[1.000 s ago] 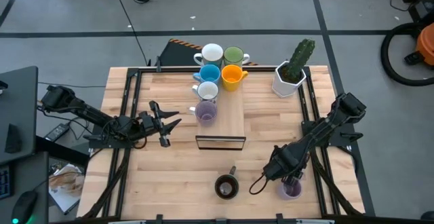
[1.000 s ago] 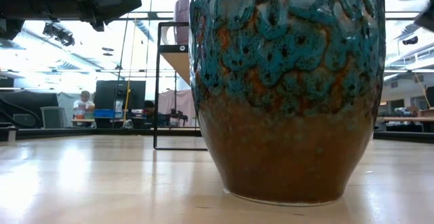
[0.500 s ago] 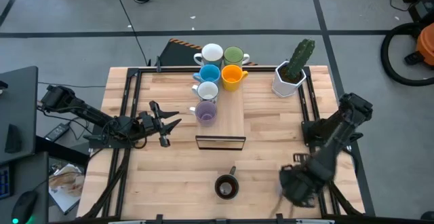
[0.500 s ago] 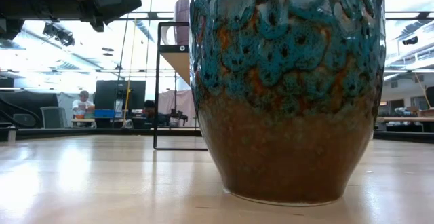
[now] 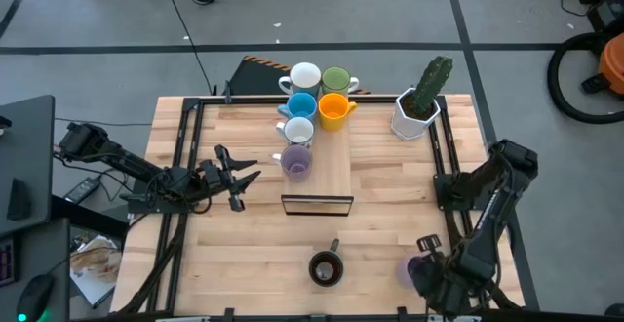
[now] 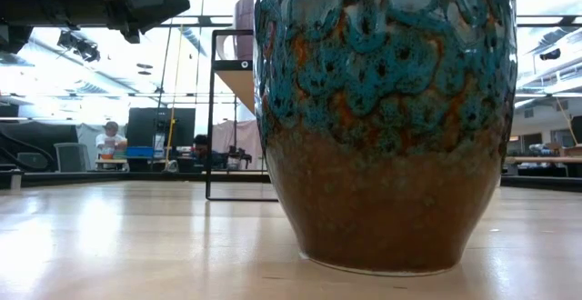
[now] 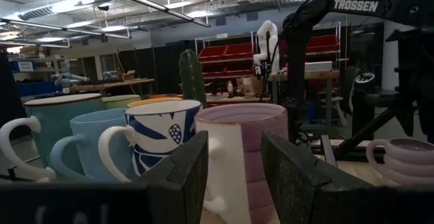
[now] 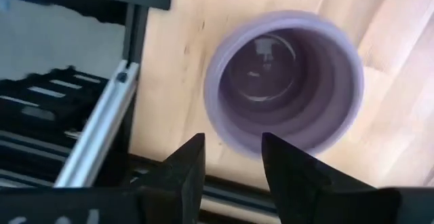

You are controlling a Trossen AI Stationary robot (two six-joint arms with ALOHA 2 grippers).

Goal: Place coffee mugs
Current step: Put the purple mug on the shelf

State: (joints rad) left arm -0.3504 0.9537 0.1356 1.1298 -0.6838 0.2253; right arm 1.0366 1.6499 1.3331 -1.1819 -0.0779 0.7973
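Observation:
A lavender mug (image 5: 407, 268) stands upright near the table's near right corner. My right gripper (image 5: 423, 261) hovers over it, open and pointing down. In the right wrist view one fingertip (image 8: 193, 146) is outside the lavender mug (image 8: 285, 91) and the other (image 8: 272, 142) is over its rim; no touch shows. A dark brown mug (image 5: 326, 268) with teal glaze (image 6: 382, 118) stands at the near middle. Six mugs (image 5: 310, 107) stand on a raised board: white, green, blue, orange, white and lavender. My left gripper (image 5: 239, 178) waits open, left of them.
A white pot with a green cactus (image 5: 423, 98) stands at the far right. The raised board's black frame (image 5: 317, 204) stands between the dark brown mug and the mug group. Black rails (image 5: 180, 156) run along both table sides. Bare wood lies at the near left.
My right arm has swung toward the table's near right corner. Its gripper has come from the lavender mug's far left side to directly above it and tipped to point down. The mugs have not moved.

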